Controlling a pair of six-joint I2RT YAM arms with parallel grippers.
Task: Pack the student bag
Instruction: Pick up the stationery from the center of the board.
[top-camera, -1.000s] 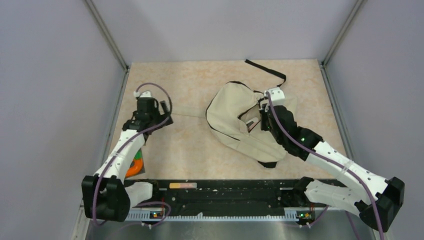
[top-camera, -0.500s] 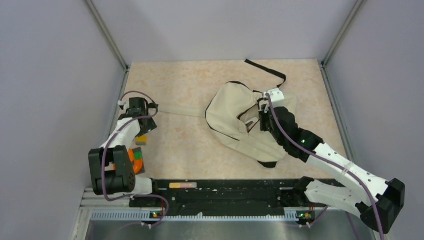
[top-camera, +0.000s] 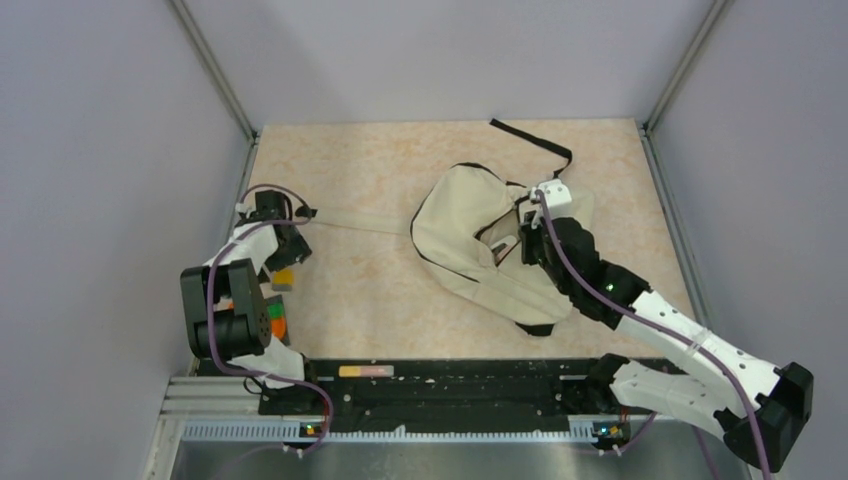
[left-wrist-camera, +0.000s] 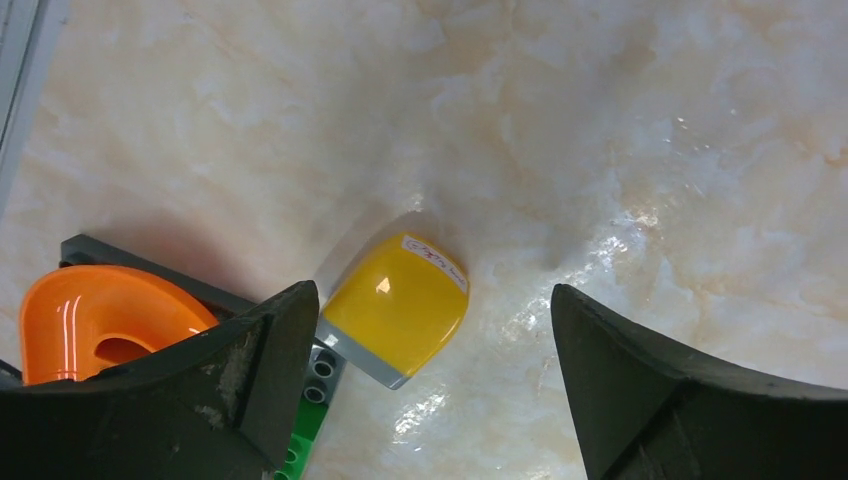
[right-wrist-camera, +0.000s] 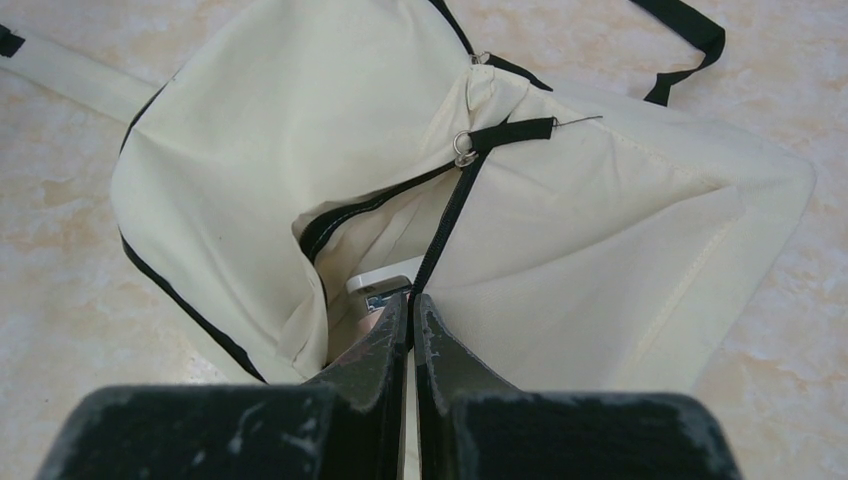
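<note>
1. While the right gripper (right-wrist-camera: 412, 312) clamps the black-zippered mouth of the cream-beige fabric student bag (top-camera: 452, 226), lying centre-right, hold it open.
2. Left gripper (left-wrist-camera: 430, 295), jaws apart, should centre over the glossy yellow rounded block (left-wrist-camera: 398, 305), clear of the orange ring (left-wrist-camera: 90, 320).

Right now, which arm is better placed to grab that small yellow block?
Left. The left end effector hangs open over the yellow block; the right end effector is shut on the student bag, farther away.
</note>
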